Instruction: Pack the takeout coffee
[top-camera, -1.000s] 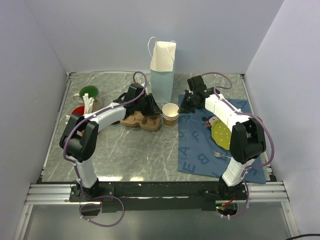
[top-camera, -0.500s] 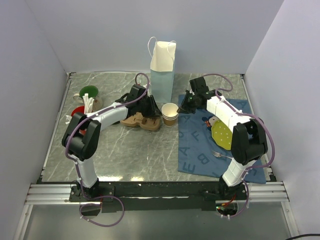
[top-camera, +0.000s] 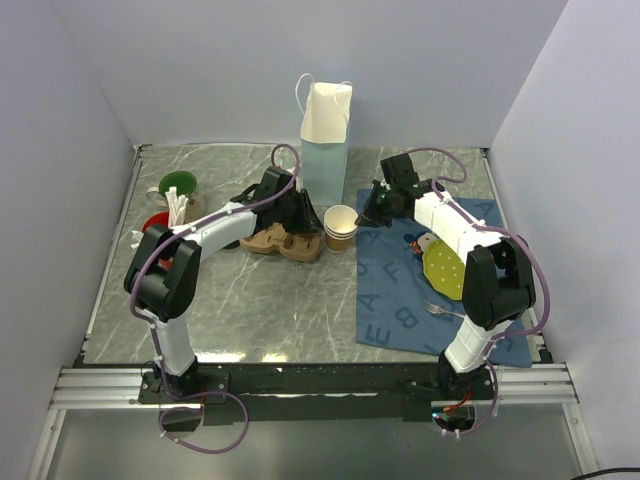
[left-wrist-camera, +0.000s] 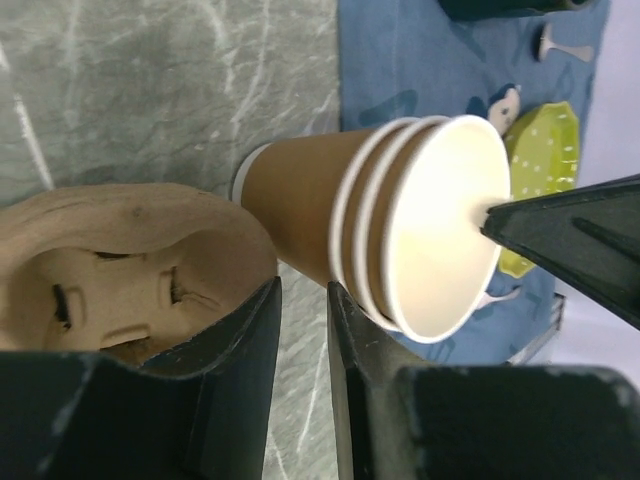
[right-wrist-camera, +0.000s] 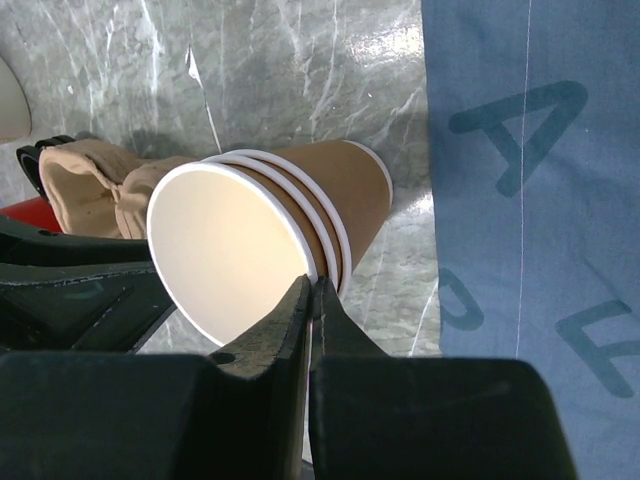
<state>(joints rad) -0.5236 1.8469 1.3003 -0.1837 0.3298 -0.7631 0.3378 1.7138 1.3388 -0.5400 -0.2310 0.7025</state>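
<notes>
Three nested tan kraft cups, the takeout coffee (top-camera: 341, 230), stand open-topped with no lid showing, at the blue mat's left edge. My right gripper (top-camera: 368, 213) comes in from the right and is shut on the top cup's rolled rim (right-wrist-camera: 312, 283), one finger inside the cream-white interior (right-wrist-camera: 230, 250). My left gripper (top-camera: 308, 218) sits just left of the stack. Its jaws (left-wrist-camera: 303, 290) stand a narrow gap apart with only marble between them. One of its fingers (left-wrist-camera: 355, 330) lies against the cup stack (left-wrist-camera: 300, 215), the other over the brown pulp cup carrier (left-wrist-camera: 120, 260).
The pulp carrier (top-camera: 280, 243) lies left of the cups. A white paper bag (top-camera: 326, 115) stands at the back centre. The blue mat (top-camera: 400, 290) holds a yellow-green plate (top-camera: 443, 268) and a fork (top-camera: 440, 311). A green mug (top-camera: 178, 187) and a red cup (top-camera: 155, 222) are far left.
The right wrist has stayed still on the cup rim. The left arm's elbow has moved a little; the cups stay put.
</notes>
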